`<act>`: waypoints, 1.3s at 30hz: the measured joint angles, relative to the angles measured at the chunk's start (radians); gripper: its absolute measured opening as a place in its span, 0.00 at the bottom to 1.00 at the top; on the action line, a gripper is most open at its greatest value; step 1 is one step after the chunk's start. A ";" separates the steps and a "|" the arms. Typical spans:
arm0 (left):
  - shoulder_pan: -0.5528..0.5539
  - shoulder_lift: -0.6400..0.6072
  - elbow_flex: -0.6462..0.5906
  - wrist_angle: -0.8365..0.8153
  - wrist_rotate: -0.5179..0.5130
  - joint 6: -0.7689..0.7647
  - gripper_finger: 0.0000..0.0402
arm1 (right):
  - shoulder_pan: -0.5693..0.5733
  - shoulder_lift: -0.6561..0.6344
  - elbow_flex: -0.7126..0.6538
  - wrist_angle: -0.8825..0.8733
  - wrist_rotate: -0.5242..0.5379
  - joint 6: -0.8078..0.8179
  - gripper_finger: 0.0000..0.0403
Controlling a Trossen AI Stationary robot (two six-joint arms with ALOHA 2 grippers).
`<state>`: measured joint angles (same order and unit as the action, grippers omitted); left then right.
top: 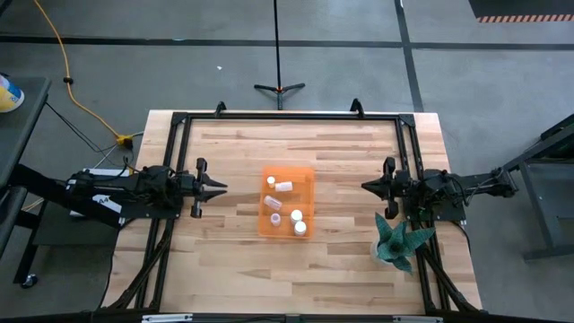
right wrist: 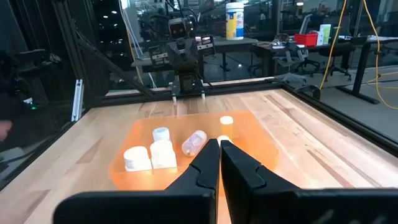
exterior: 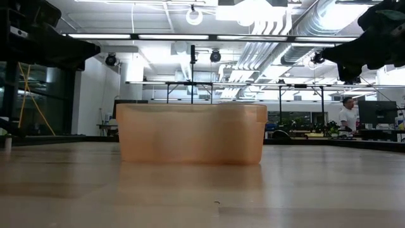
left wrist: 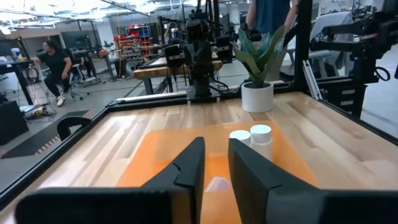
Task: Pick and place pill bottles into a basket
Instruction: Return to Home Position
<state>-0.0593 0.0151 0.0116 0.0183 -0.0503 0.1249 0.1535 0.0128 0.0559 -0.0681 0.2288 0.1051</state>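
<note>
Pincer of the left arm (top: 218,187), fingers narrowly apart, hangs over the pale wooden counter (top: 233,269). Ahead of its tips, apart, sits the basket (top: 265,229), translucent orange, with its long axis crosswise to both pincers. Inside are white-capped pill bottles (top: 296,215), most upright, one lying roughly pincer-to-pincer. Right pincer (top: 368,186), fingers together, faces it. Grey floor surrounds the counter.

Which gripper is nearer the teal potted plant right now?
Right. The right gripper is close beside the teal potted plant, on the same side of the orange bin; the left gripper is far off, beyond the bin.
</note>
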 joint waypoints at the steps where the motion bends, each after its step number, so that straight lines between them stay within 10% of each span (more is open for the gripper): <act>1: 0.000 0.000 0.000 0.000 0.000 0.000 0.27 | 0.000 0.000 0.000 0.000 0.000 0.000 0.02; 39: 0.000 0.000 -0.001 0.001 0.000 0.000 0.29 | 0.000 0.000 0.000 -0.003 0.000 0.000 0.02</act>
<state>-0.0593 0.0154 0.0109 0.0189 -0.0505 0.1249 0.1535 0.0128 0.0559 -0.0708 0.2291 0.1047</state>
